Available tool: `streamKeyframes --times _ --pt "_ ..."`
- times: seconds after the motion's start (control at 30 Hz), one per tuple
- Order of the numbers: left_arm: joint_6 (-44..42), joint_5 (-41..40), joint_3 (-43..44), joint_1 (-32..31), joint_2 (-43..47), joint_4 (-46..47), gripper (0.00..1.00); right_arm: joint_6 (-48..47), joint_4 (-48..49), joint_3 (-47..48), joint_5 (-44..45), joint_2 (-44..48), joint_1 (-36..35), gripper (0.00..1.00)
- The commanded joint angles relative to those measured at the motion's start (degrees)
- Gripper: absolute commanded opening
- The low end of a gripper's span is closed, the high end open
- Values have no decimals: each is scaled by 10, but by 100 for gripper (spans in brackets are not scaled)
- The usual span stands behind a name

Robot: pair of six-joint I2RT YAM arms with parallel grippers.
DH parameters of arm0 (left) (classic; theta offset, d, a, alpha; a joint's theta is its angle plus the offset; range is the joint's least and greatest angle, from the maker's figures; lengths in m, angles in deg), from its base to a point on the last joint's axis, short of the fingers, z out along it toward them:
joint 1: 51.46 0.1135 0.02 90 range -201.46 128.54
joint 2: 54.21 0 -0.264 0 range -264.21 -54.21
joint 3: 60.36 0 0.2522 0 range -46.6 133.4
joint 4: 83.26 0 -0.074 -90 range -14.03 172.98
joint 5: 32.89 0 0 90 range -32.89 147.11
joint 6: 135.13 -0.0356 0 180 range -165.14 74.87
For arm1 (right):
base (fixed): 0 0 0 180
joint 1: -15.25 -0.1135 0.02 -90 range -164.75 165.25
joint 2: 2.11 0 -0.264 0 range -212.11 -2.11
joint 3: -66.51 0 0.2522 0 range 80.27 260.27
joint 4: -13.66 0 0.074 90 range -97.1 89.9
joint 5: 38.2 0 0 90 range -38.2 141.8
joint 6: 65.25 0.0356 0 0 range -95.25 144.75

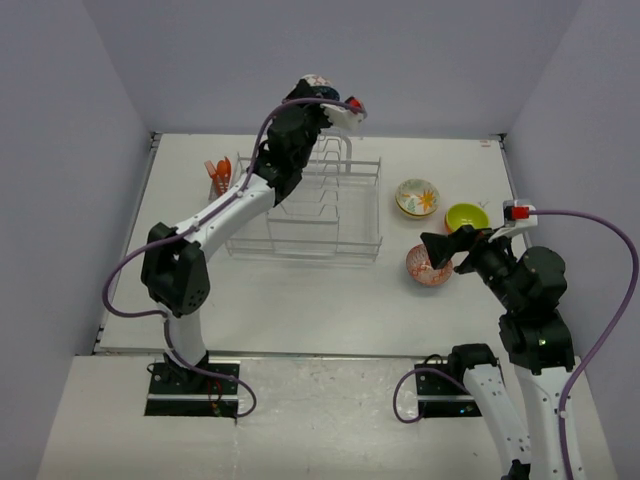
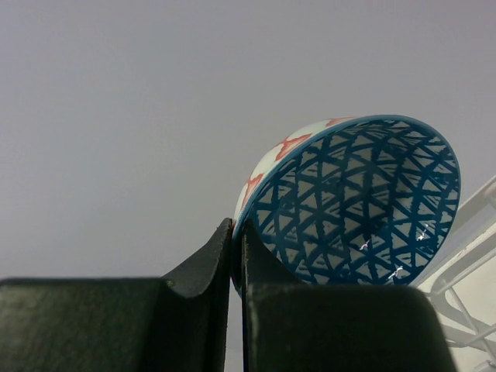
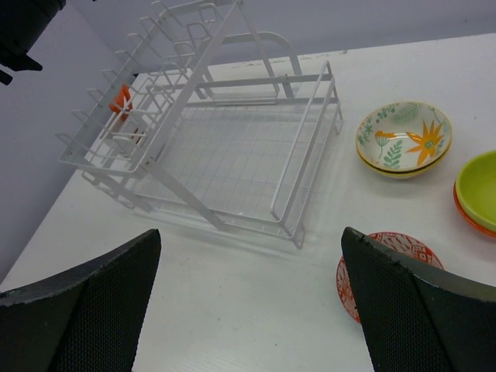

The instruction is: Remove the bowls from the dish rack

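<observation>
Blue lattice marks the last bowl not yet on the table. In the top view the left gripper [image 1: 322, 92] holds this blue bowl [image 1: 317, 80] high, at 12 o'clock from the dish rack [image 1: 305, 212]. At 3 o'clock from the rack, the cream bowl [image 1: 417, 197], yellow-green bowl [image 1: 466, 216] and orange-red bowl [image 1: 430, 266] sit on the table [image 1: 300, 300]. The right gripper [image 1: 450, 247] hovers near the orange-red one.

In the left wrist view, the fingers are pressed together on the thin rim only, and the bowl [image 2: 356, 201] hangs tilted. I judge this pinch weak: a quick swing can turn the bowl and drop it on the rack wires [image 2: 465, 302].

In the right wrist view, the fingers [image 3: 93, 302] are wide apart and hold nothing. The basket [image 3: 232, 147] contains no bowl, only orange utensils [image 3: 120, 99] at 10 o'clock.
</observation>
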Motion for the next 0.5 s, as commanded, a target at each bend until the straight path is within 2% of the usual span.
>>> streamKeyframes --times 0.0,0.1,0.2,0.3,0.37,0.4,0.47 --pt "35 -36 13 -9 67 77 0 -2 21 -5 6 1 -2 99" --pt "111 -52 42 -19 89 36 0 4 32 -7 -3 -6 -1 99" --pt "224 -59 92 -37 115 -48 0 18 43 10 -34 -27 -2 99" --pt "396 -43 142 -45 149 -156 0 55 71 50 -85 -69 -2 99" --pt "470 -26 152 -44 183 -235 0 81 87 71 -108 -99 -4 99" --pt "537 -22 159 -44 203 -259 0 88 101 95 -118 -127 -15 98" --pt "598 -18 159 -44 224 -315 0 98 105 127 -100 -151 -51 97"
